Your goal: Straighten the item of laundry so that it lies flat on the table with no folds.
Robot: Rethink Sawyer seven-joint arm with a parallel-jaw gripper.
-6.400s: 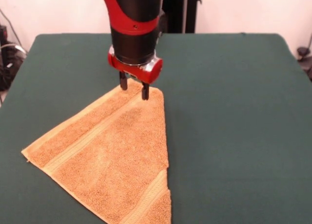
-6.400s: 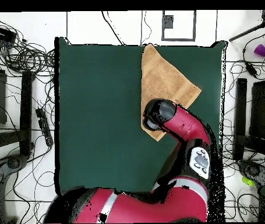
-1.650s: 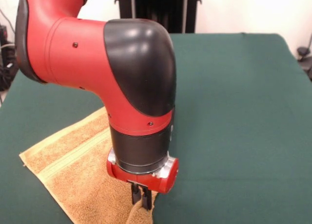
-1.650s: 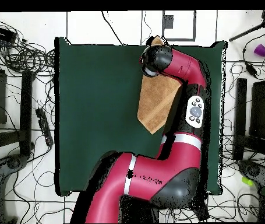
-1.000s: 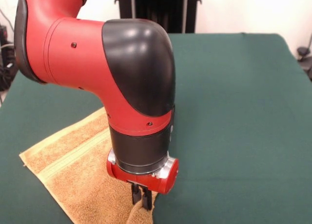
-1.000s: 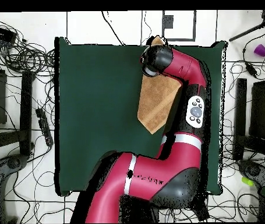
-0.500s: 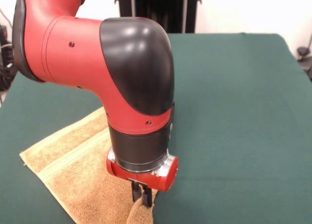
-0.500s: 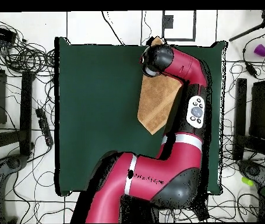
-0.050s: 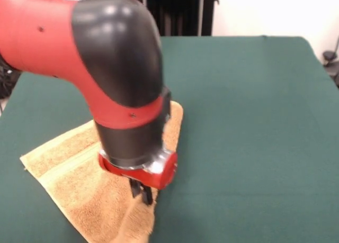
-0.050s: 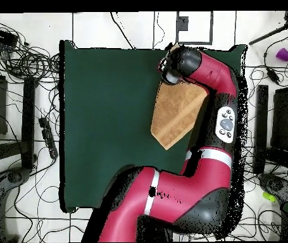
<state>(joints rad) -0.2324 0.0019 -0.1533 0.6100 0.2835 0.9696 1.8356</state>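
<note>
A: Where is the towel (image 9: pixel 85 169) now?

B: It lies on the green desk (image 9: pixel 249 121), near the close edge in the front view. It is not flat yet. It looks like a folded shape with a point, not a full rectangle.

A: What is the pincer (image 9: pixel 141 192) doing?

B: It is down at the near corner of the towel. Its two dark tips sit close together, and the cloth bunches up right under them. I think it is pinched on the towel.

A: What has just changed?

B: Half a second ago the big red arm (image 9: pixel 95 68) stood more to the right. Now it has swung left, and the pincer has gone with it. The far corner of the towel shows again beside the arm. In the overhead view the towel (image 10: pixel 175 117) looks a bit wider than before, too.

A: What does that mean for the job?

B: I think the arm has started to pull the corner sideways across the towel. The job is only partly done. One layer seems to lie on top of another.

A: What could go wrong?

B: The corner could slip out, or the whole towel could slide along.
</note>
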